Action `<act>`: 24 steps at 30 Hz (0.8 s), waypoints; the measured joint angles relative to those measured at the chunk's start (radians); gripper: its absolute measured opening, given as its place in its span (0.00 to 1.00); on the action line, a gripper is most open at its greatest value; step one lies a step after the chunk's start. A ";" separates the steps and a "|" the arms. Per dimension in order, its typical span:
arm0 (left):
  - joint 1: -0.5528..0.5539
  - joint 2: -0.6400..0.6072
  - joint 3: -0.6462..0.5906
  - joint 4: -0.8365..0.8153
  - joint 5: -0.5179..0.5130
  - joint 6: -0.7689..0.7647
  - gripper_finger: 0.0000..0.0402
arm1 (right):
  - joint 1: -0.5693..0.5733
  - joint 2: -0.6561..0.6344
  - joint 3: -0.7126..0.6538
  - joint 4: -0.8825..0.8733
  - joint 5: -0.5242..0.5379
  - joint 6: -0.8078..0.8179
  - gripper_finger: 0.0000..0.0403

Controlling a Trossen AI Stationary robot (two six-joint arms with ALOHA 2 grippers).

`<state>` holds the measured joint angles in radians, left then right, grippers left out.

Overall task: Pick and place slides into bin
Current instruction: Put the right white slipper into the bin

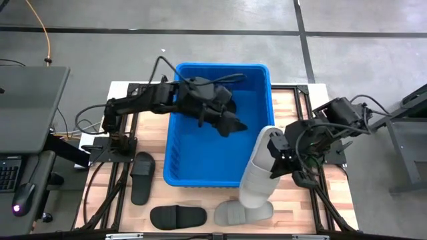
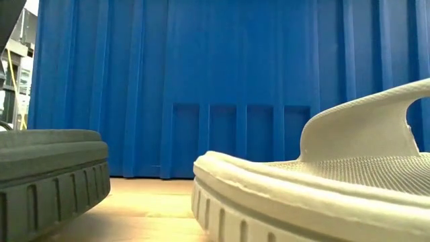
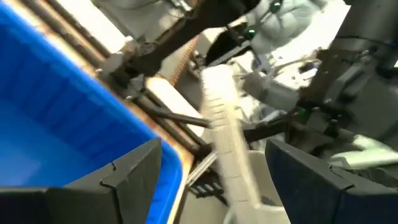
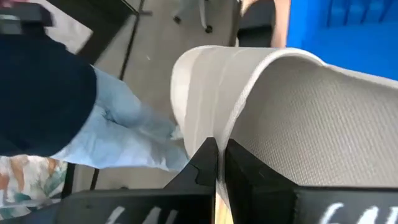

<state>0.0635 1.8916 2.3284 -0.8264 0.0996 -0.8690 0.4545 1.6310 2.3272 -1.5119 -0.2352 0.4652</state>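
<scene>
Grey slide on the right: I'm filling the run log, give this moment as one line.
right gripper shut on grey slide, lifted beside bin | left gripper open over bin | black slides on table

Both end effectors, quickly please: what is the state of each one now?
Left end effector: open, empty, above the blue bin.
Right end effector: closed on the strap of a light grey slide, at the bin's near right corner.
</scene>
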 joint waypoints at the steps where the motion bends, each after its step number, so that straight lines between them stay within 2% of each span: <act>1: -0.004 0.006 0.000 0.006 0.008 -0.006 0.69 | 0.000 0.000 -0.003 -0.008 0.001 0.000 0.00; 7: -0.019 0.030 0.000 -0.016 0.041 -0.040 0.69 | 0.016 0.006 -0.005 0.041 0.002 0.003 0.00; 11: -0.026 0.048 0.002 0.055 0.047 -0.063 0.69 | 0.031 0.006 -0.005 0.061 0.025 0.001 0.00; 18: -0.028 0.087 -0.001 0.087 0.131 -0.125 0.69 | 0.032 0.006 -0.005 0.105 0.038 0.004 0.00; 24: -0.044 0.111 -0.001 0.130 0.159 -0.132 0.69 | 0.032 0.006 -0.005 0.117 0.050 0.005 0.00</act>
<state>0.0195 2.0029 2.3272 -0.6963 0.2587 -1.0007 0.4870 1.6367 2.3222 -1.3952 -0.1850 0.4700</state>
